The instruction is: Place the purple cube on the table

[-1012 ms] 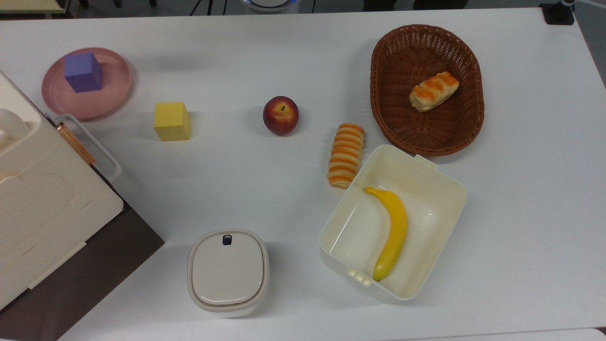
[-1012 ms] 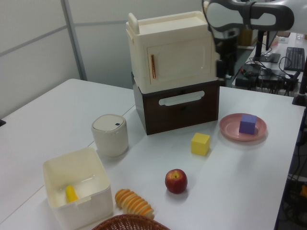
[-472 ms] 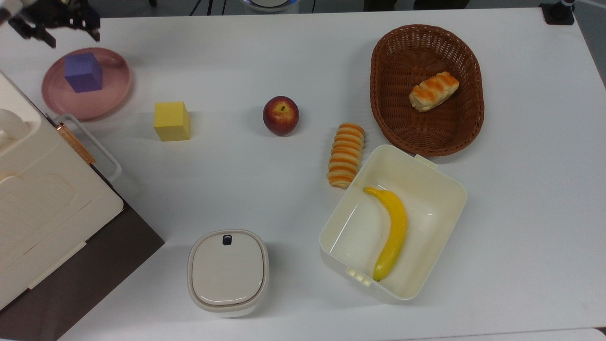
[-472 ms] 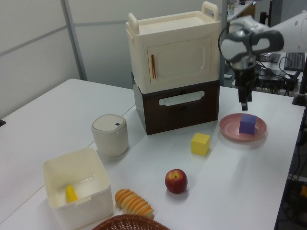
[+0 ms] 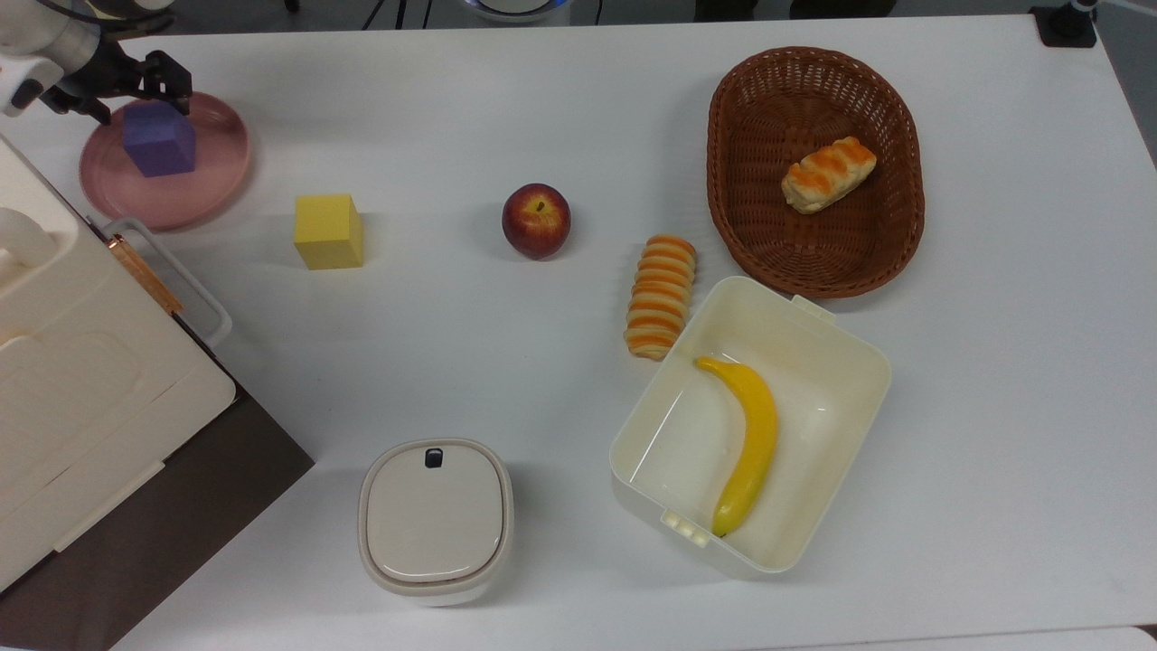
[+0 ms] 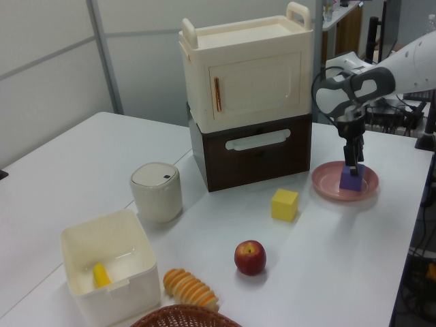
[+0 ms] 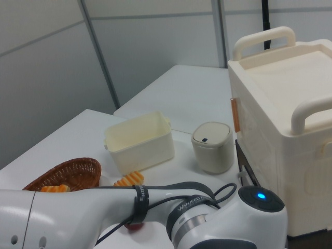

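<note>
The purple cube (image 5: 161, 140) (image 6: 351, 180) sits on the round pink plate (image 5: 212, 181) (image 6: 325, 185) at the top view's far left, on the white table (image 5: 542, 108). My gripper (image 5: 131, 98) (image 6: 352, 165) hangs right over the cube, open. Its dark fingers (image 5: 174, 88) are spread wider than the cube, one on each side of the cube's top. In the left view the fingertips reach down to the cube's upper part. The cube rests flat on the plate. My white arm (image 7: 129, 220) crosses the bottom of the right view.
A yellow cube (image 5: 329, 231) lies just right of the plate in the top view, then an apple (image 5: 536, 221) and a striped bread roll (image 5: 661, 296). A cream cabinet on a brown drawer (image 5: 81, 380) stands close beside the plate. A lidded canister (image 5: 436, 517), a banana box (image 5: 850, 362) and a wicker basket (image 5: 732, 136) lie farther off.
The gripper has come into the top view and dropped from above the plate's far edge down over the purple cube. The cube and plate have not moved.
</note>
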You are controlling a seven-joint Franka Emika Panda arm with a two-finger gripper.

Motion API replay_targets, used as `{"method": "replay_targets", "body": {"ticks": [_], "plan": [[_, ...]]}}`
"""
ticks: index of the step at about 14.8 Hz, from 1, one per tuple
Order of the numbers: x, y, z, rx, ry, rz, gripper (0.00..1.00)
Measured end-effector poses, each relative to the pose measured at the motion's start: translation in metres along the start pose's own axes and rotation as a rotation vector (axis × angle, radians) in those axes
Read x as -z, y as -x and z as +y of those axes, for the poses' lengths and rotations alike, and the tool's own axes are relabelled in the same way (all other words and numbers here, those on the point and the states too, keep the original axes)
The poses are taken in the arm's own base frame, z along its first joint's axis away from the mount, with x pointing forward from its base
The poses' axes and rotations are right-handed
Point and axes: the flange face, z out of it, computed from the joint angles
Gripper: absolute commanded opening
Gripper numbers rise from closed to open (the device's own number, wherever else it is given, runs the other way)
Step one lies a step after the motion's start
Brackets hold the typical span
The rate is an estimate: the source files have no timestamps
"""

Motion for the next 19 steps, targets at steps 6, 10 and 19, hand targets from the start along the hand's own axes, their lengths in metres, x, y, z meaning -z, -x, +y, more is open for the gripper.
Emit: {"method": "replay_targets", "body": {"ticks": [6,10,19], "plan": [[-0.004,-0.002,0.001,0.002,0.002,0.002,0.64],[-0.001,-0.004,0.001,0.004,0.006,0.007,0.65],[0.115,-0.076,-0.123,0.085,0.087,0.043,0.70]]}}
